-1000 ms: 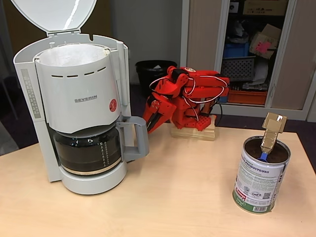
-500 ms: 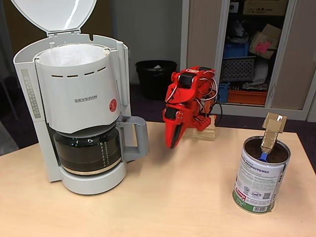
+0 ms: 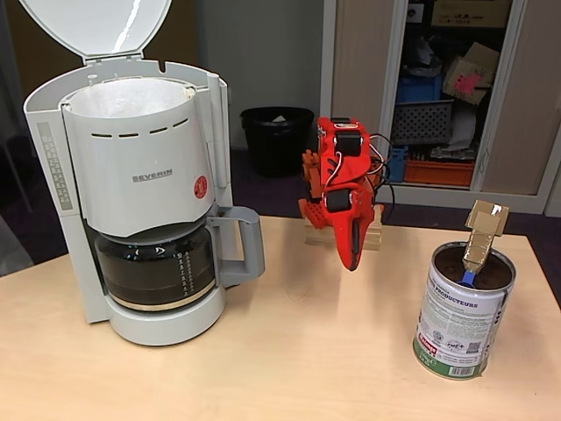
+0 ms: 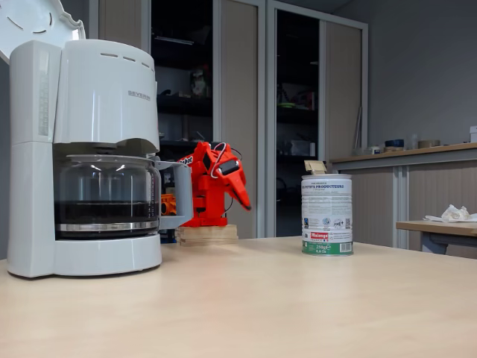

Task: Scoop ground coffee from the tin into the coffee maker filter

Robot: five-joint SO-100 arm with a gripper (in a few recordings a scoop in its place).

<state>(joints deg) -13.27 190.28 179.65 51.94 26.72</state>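
Gripper pressed together, pointing down between coffee maker and tin, touching neither.

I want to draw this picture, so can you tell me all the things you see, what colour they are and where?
Coffee maker: one, light grey, lid up, left on the table.
Paper filter: one, white, in its top basket.
Glass carafe: one, grey handle, under the basket.
Tin: one, shiny with white label, right on the table.
Scoop: one, blue with tan handle, standing in the tin.
Table: one, light wood.
Waste bin: one, black, on the floor behind.
Cupboard: one, open, full shelves, behind.
Robot arm: one, red, on a wooden block; hand points down, holding nothing.
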